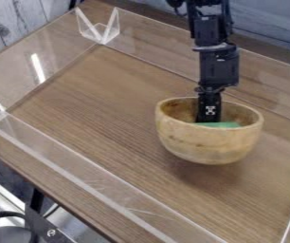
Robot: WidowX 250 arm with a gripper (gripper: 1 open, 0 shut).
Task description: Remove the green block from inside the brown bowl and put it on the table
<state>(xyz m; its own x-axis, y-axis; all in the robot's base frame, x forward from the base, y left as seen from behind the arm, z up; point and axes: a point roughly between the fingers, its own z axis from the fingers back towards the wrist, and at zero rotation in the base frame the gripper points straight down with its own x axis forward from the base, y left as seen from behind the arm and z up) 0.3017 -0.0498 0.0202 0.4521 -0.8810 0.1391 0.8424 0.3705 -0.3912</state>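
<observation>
Bowl on a walled table, with a robot arm reaching into it.
The bowl [209,130] sits right of centre on the table [91,104]; the block [230,123] lies inside it, under the gripper [208,116].

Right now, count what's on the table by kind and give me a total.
Bowl: 1
Green block, inside the bowl: 1
Total: 2

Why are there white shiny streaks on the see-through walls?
In the camera view, light glares off the clear walls, leaving bright streaks; the whole picture is soft and a bit blurry, and the bowl casts a faint shadow on the table.
</observation>
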